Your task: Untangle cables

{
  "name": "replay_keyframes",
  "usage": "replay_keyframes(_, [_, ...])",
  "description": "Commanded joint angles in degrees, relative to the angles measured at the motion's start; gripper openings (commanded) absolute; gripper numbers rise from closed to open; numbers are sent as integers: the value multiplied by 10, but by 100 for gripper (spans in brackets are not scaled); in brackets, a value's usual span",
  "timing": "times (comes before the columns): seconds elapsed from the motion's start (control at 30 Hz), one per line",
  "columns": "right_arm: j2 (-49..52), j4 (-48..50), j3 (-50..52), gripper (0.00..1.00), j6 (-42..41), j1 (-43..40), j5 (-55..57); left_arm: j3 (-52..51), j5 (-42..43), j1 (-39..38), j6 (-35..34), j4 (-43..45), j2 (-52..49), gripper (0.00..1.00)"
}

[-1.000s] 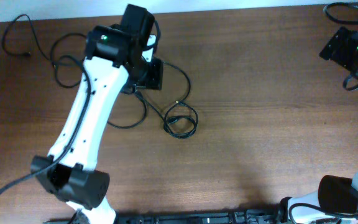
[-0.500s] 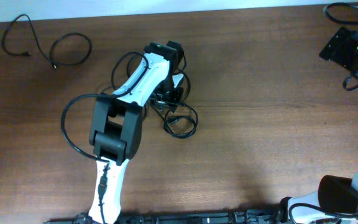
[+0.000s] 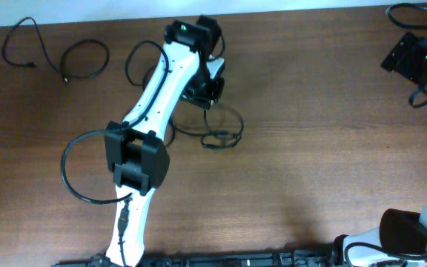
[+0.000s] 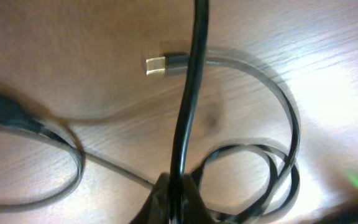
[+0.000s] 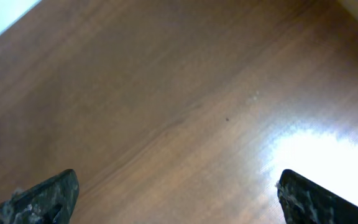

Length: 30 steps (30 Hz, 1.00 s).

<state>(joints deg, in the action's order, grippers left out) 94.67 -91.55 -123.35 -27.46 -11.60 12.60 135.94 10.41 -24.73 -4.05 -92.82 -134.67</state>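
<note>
A tangle of thin black cables (image 3: 223, 135) lies at the table's middle left, just below my left gripper (image 3: 207, 90). In the left wrist view my left gripper (image 4: 178, 188) is shut on one black cable (image 4: 188, 93), which runs taut up the frame. Under it lie a cable end with a metal plug (image 4: 157, 64), a darker plug (image 4: 5, 109) at the left, and overlapping loops (image 4: 281, 168) at the right. My right gripper (image 3: 414, 58) is at the far right corner; its fingers (image 5: 42, 198) are spread wide, so the right gripper (image 5: 178, 196) is open over bare wood.
Two separate cables lie at the far left: a long curved one (image 3: 21, 37) and a small loop (image 3: 86, 58). The left arm's own thick wire (image 3: 71, 172) bulges out beside its elbow. The table's far edge (image 3: 295, 10) runs well behind the tangle.
My left gripper has shut on a cable. The left arm moved slightly right and down over the tangle, and the tangle's loop has shifted slightly right. The right arm has not moved.
</note>
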Motion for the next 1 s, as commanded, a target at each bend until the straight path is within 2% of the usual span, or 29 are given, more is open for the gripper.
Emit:
replay_keyframes(0.0, [-6,0,-1,100,-5,-1,7,183,124,5,7,-39,13,0])
replay_keyframes(0.03, [-6,0,-1,100,-5,-1,7,257,217,12,7,-39,18,0])
replay_keyframes(0.07, [-6,0,-1,100,-5,-1,7,311,248,17,25,-39,19,0])
replay_keyframes(0.1, [-6,0,-1,100,-5,-1,7,379,174,19,18,-39,20,0])
replay_keyframes(0.13, [-6,0,-1,100,-5,-1,7,405,-39,10,-70,-39,25,0])
replay_keyframes(0.17, [-6,0,-1,100,-5,-1,7,405,-125,-6,-85,-39,33,0])
replay_keyframes(0.23, [-6,0,-1,100,-5,-1,7,404,-125,-32,-85,-39,35,0])
replay_keyframes(0.37, [-6,0,-1,100,-5,-1,7,403,-39,-54,-62,-39,35,0])
replay_keyframes(0.53, [-6,54,-1,100,-5,-1,-9,403,-38,-54,-62,-39,35,0])
replay_keyframes(0.57, [-7,35,-1,100,-5,-1,-118,403,-38,-54,-64,-39,35,0])
replay_keyframes(0.6, [-6,14,0,96,25,0,-300,403,-38,-54,-83,-39,35,0])
replay_keyframes(0.63, [-4,6,6,86,90,15,-429,403,-38,-54,-95,-39,35,0])
replay_keyframes(0.67, [-4,-7,15,83,125,55,-490,403,-38,-54,-96,-37,35,0])
replay_keyframes(0.73, [-4,-5,35,83,123,137,-452,403,-40,-52,-97,-38,35,0])
replay_keyframes(0.77, [-4,17,47,94,108,176,-429,403,-42,-50,-100,-38,35,0])
replay_keyframes(0.8, [-3,39,56,96,64,200,-399,403,-42,-48,-117,-39,35,0])
replay_keyframes(0.87, [3,70,79,96,-65,233,-340,403,-41,-47,-133,-39,35,0])
replay_keyframes(0.97, [33,108,94,95,-150,259,-338,403,-35,-47,-133,-39,35,0])
